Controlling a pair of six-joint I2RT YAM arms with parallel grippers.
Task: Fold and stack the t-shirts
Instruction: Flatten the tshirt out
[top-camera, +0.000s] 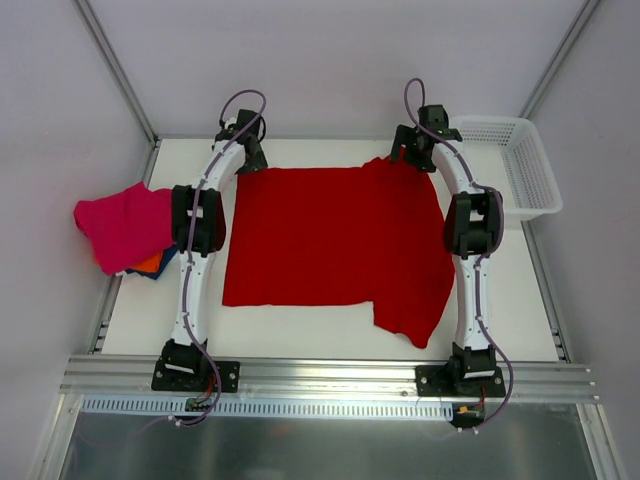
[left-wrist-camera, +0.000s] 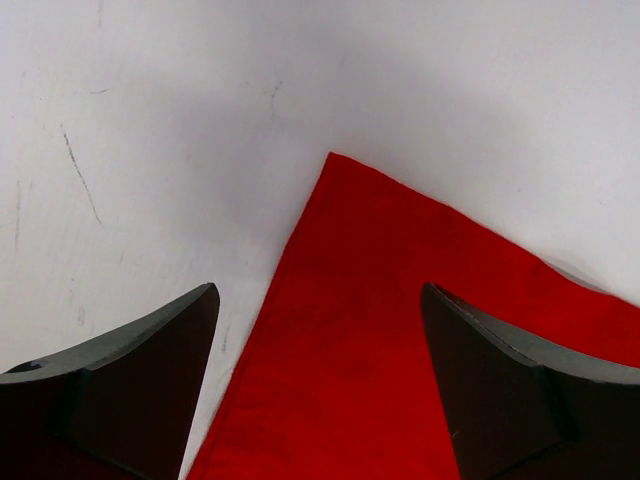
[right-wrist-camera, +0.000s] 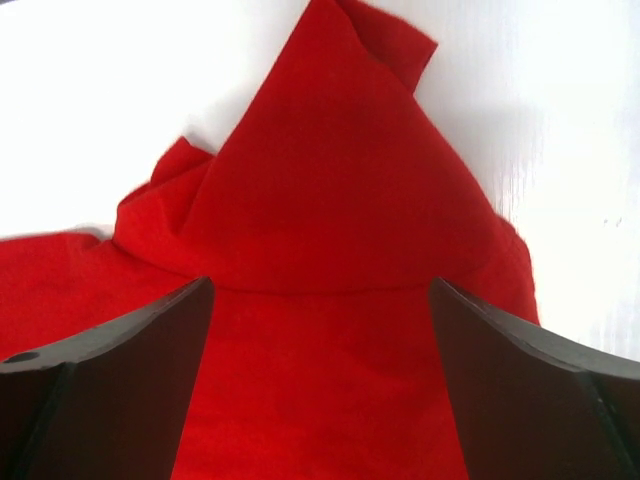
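A large bright red t-shirt lies spread flat on the white table, one sleeve hanging out at the near right. My left gripper hovers at its far left corner, jaws open; that red corner lies between my dark fingertips. My right gripper stands open over the far right corner, where the red cloth is bunched into a folded peak. A heap of magenta-pink, orange and dark blue t-shirts lies at the table's left edge.
A white mesh basket stands at the far right corner of the table. Metal frame rails run along both sides and the near edge. Grey walls enclose the workspace.
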